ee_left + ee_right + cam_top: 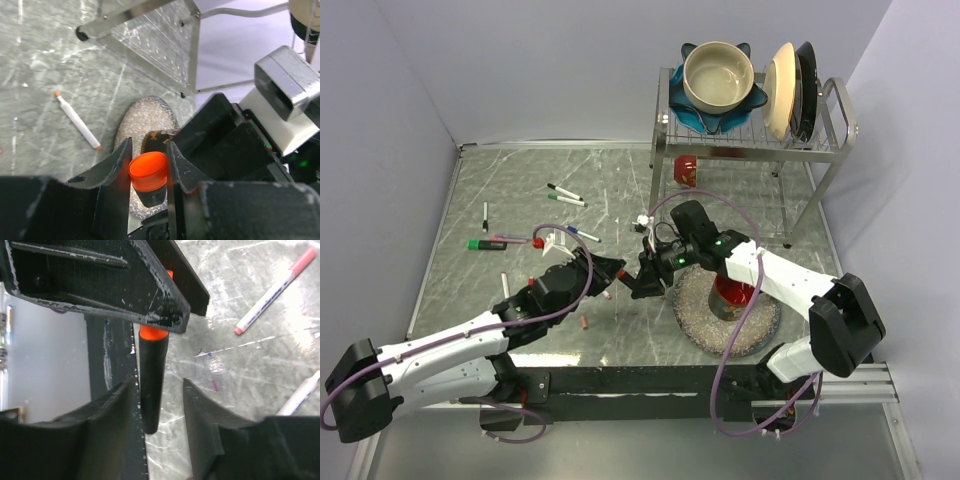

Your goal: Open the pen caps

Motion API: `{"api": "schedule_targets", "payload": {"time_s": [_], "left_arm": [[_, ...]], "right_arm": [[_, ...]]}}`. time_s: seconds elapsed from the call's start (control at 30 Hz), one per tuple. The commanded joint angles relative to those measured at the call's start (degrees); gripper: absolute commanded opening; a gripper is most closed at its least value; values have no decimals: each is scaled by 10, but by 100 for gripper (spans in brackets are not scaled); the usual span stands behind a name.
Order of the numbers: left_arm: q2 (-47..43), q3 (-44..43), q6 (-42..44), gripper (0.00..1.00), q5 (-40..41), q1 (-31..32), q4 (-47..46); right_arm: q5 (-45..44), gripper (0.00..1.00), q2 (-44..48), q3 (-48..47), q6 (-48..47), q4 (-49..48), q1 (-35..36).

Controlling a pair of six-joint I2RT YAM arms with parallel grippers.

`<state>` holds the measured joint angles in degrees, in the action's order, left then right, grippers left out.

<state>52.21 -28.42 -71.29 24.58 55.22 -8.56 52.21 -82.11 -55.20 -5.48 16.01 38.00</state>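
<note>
Chunky orange plastic pen cap (148, 170) is being pinched by the left gripper (148, 159); the right gripper (159, 390) jaws are standing spread around the slim black barrel (150, 385).

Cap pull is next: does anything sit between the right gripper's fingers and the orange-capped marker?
Nothing visible. The black barrel sits inside the open right gripper; the left gripper clamps the orange cap.
</note>
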Motion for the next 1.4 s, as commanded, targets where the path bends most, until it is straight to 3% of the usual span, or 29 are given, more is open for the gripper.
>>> {"api": "schedule_targets", "payload": {"time_s": [0.0, 0.1, 0.17, 0.2, 0.23, 0.33, 0.37, 0.43, 0.47, 0.57, 0.7, 0.77, 0.97, 1.07, 1.23, 1.37], "left_arm": [[8, 8, 4, 1, -33, 1, -79], [28, 7, 4, 1, -48, 0, -102], [37, 4, 5, 1, -52, 1, -107], [38, 1, 5, 1, -50, 1, -105], [37, -1, 7, 1, -39, 0, -96], [-3, -40, -6, 1, 44, -25, 26], [-16, -56, -8, 1, 47, -77, 81], [-56, -53, 16, 1, 14, -151, 79], [-67, -48, 20, 1, -8, -221, 72], [-85, -54, 40, 1, -83, -314, 82], [-95, -49, 52, 1, -116, -340, 84], [-99, -40, 49, 1, -128, -341, 100], [-91, -11, 32, 1, -179, -341, 176], [-82, 10, 13, 1, -203, -341, 229], [-51, 23, -3, 1, -225, -341, 305], [-28, 28, -4, 1, -239, -341, 339]], "right_arm": [[23, 61, -6, -24, -12, -1, 0], [19, 61, -7, -25, -9, -2, 0], [17, 55, -6, -24, -3, -5, 0], [19, 24, -8, -25, -3, -5, -1], [18, 1, -8, -25, -3, -3, -1], [11, 0, -7, -25, -6, 3, 2], [5, 0, -7, -26, -5, 5, 4], [4, 0, -9, -27, -9, 10, 8], [5, 0, -10, -27, -8, 12, 10], [0, 0, -11, -28, -10, 17, 11], [-11, 0, -12, -28, -6, 12, 11], [-57, 0, -10, -24, 5, -1, 11], [-304, 0, -43, -29, 26, -15, 11], [-376, 0, -74, -45, 6, 3, 13], [-428, 0, -106, -62, -27, 29, 20], [-454, 9, -140, -73, -38, 44, 27]]}}
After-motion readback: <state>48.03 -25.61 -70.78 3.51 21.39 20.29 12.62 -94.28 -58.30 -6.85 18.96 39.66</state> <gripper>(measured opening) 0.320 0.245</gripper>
